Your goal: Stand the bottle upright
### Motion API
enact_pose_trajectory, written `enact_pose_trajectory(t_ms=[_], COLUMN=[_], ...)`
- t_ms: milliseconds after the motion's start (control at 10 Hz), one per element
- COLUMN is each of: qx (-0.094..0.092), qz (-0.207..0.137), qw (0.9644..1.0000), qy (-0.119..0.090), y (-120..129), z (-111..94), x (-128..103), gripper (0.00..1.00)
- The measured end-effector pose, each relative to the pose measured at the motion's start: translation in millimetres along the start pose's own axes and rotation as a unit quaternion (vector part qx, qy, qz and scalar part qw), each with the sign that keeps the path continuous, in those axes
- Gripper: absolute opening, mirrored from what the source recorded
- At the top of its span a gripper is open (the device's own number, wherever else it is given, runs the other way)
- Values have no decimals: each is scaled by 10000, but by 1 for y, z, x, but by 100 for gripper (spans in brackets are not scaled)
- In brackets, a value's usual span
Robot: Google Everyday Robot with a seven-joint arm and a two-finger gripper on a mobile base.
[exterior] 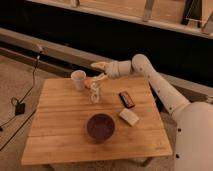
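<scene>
The small clear bottle [95, 93] stands upright on the wooden table [65, 140], just right of the white cup [78, 80]. My gripper [99, 71] hangs above the bottle, a little up and to the right of its cap, and is apart from it. The fingers are spread and hold nothing. The arm reaches in from the right over the table's back edge.
A small orange object [88, 82] lies between the cup and the bottle. A dark bowl [101, 126] sits at the table's middle front. A dark flat bar [126, 99] and a pale block [129, 117] lie to the right. A cable [25, 95] runs over the floor at the left.
</scene>
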Motion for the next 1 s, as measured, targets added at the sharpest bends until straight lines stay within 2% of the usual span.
enact_pose_trajectory(t_ms=[100,200,300,500,1000], qx=[-282,-588,-833,-1022,-1021], qz=[-212,-381,-477,-553,-548], qw=[9990,9956,9902,9835,9834], qy=[259,614,1018,1385,1393], y=[-1,-1,0,-2,-2], z=[1,0,-3,-6,-7], x=[-16,-27,-30,-34,-33], gripper=[60,60,60,60,60])
